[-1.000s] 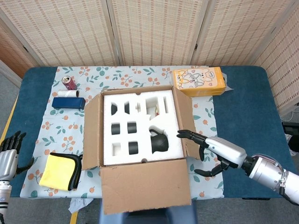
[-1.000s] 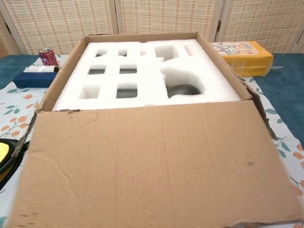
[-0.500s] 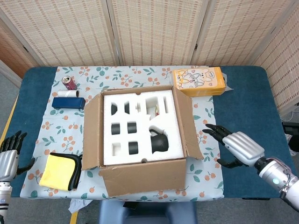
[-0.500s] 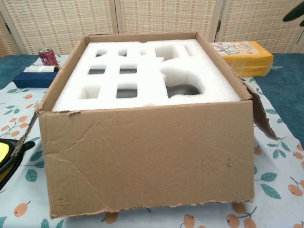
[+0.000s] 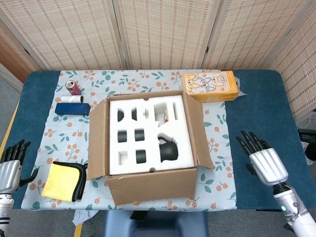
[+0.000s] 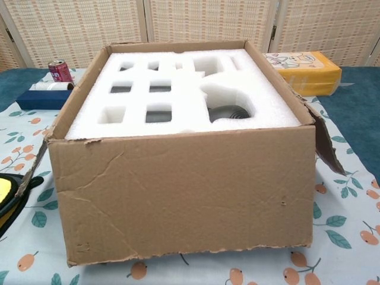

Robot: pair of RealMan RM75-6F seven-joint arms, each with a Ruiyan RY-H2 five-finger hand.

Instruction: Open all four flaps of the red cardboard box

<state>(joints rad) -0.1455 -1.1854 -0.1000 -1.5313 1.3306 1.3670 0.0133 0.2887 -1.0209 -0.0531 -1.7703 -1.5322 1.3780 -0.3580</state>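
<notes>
The cardboard box (image 5: 148, 187) (image 6: 178, 196) sits mid-table, brown on every face I can see. Its top is uncovered, showing white foam (image 5: 148, 133) (image 6: 178, 89) with dark items in the cut-outs. The near flap hangs down the front; the left flap (image 5: 97, 140) and right flap (image 5: 197, 131) splay outward. The far flap is hidden. My right hand (image 5: 261, 160) is raised over the blue cloth right of the box, fingers spread, holding nothing. My left hand (image 5: 11, 163) lies at the table's left edge, fingers apart, empty. Neither hand shows in the chest view.
A yellow tissue pack (image 5: 211, 85) (image 6: 304, 70) lies behind the box at right. A red can (image 5: 72, 87) (image 6: 60, 70), a white roll (image 5: 71, 99) and a navy box (image 5: 72, 109) (image 6: 43, 98) sit at the back left. A yellow cloth (image 5: 61, 181) lies front left.
The near flap dropped from sticking out toward me to hanging down the box front. My right hand pulled away from the box's right side to over the blue cloth. The left hand stayed.
</notes>
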